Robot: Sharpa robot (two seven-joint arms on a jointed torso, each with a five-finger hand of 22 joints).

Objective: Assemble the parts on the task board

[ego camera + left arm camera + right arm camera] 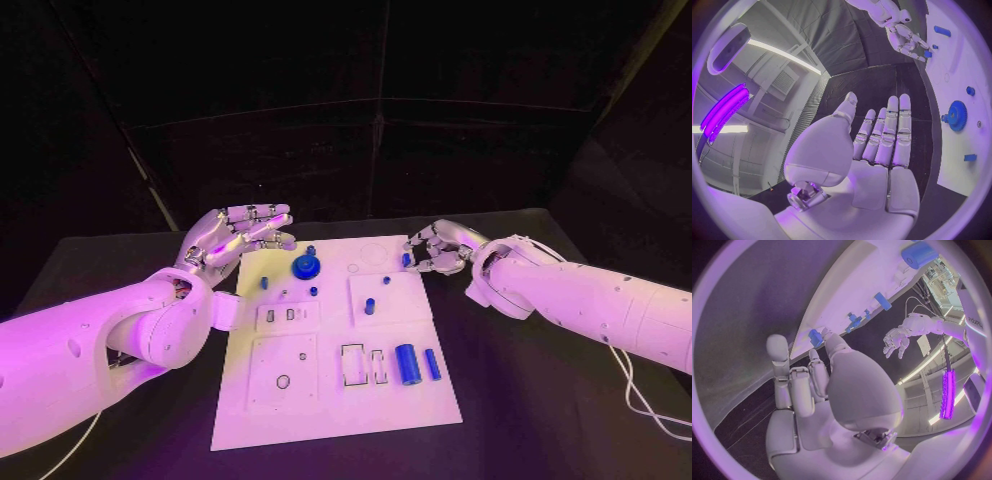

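Right wrist view reveals the right robot hand [826,385] closing on a small blue part [815,337]; left robot hand [879,145] spread, holding nothing

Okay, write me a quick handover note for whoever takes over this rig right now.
Left hand: holds nothing, flat with fingers straight, beside the task board's far left corner.
Right hand: at the board's far right edge, fingers touching a small blue part; whether it grips it is unclear.
On the board: blue gear at the far end, blue cylinder and blue bar lying loose near the right edge.
Done: the gear looks seated.
Left: the loose pieces.
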